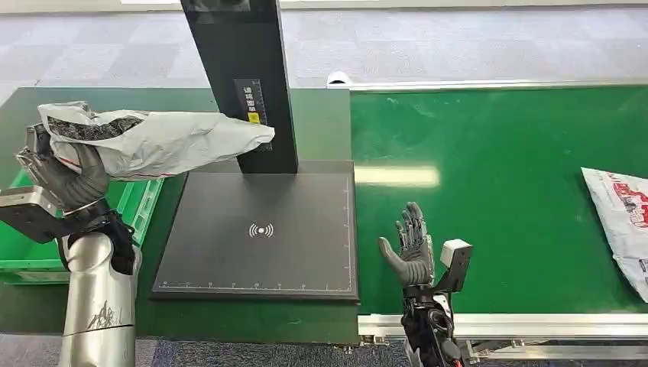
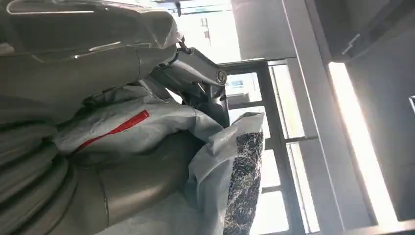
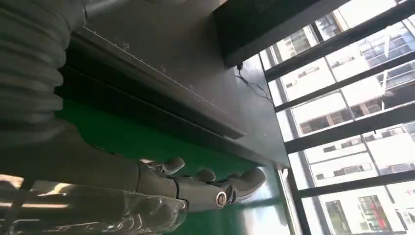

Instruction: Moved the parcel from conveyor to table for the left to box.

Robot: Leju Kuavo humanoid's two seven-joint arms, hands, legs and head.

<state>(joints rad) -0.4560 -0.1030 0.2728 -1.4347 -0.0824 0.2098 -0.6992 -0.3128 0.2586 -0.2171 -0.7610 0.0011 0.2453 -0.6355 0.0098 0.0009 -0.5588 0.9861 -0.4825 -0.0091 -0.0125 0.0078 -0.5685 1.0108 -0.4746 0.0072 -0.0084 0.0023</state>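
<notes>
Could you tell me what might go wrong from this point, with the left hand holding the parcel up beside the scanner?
1. The left hand grips the grey parcel at one end only; the long free end hangs unsupported and could slip out.
2. That free end lies against the black scanner post, so swinging toward the green bin might snag it.
3. Another parcel sits on the conveyor while the right hand is open, away from it.
</notes>
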